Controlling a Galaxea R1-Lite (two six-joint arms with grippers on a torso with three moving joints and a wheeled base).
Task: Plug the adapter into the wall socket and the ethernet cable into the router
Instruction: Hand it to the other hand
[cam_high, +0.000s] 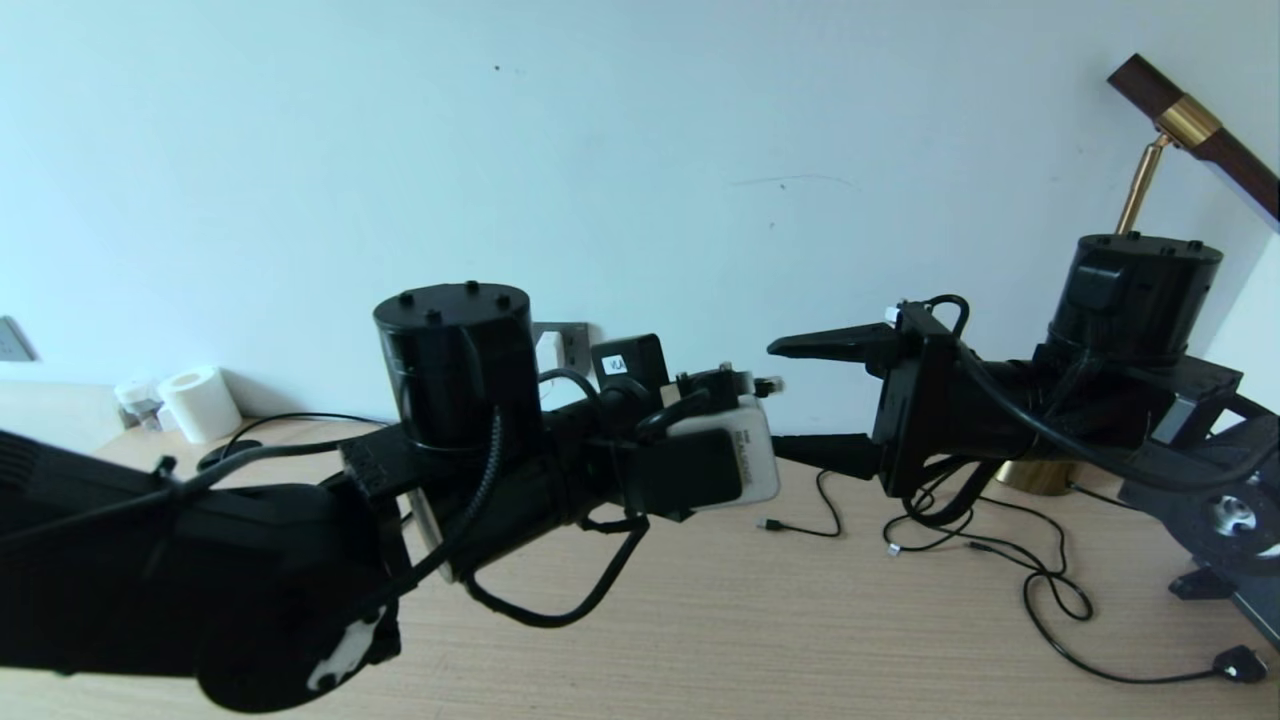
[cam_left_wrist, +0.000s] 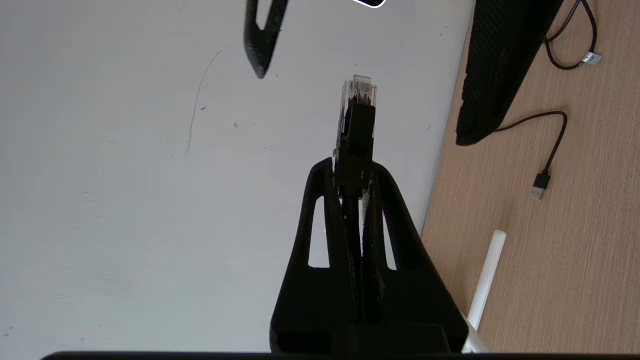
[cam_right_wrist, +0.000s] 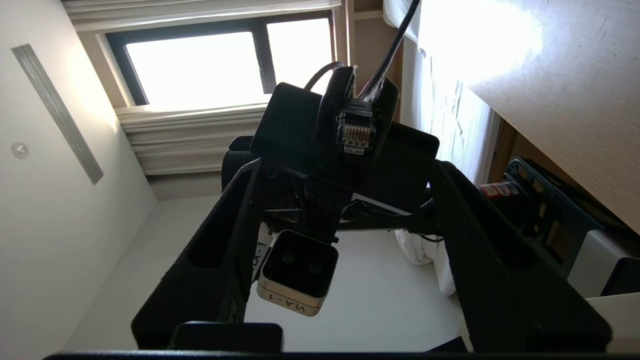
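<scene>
The ethernet cable (cam_left_wrist: 356, 125) is up in the air here, its clear clip plug poking out past the fingertips of the left gripper (cam_high: 745, 385), which is clamped tight on the black boot just behind the plug, a grip that leaves the contacts free for a port. Facing that plug, just beside it, the right gripper (cam_high: 805, 395) has its jaws standing wide apart, one finger above the plug's level and one below; from its own wrist view the plug's gold contacts look straight back between those fingers. That looks like a hand-over or a regrip being lined up, though neither right finger touches the plug. Below the plug lies the wooden table (cam_high: 700, 620), with thin black cables (cam_high: 1040, 580) trailing under the right arm. The router's body, the adapter and the wall socket I can't make out from here.
</scene>
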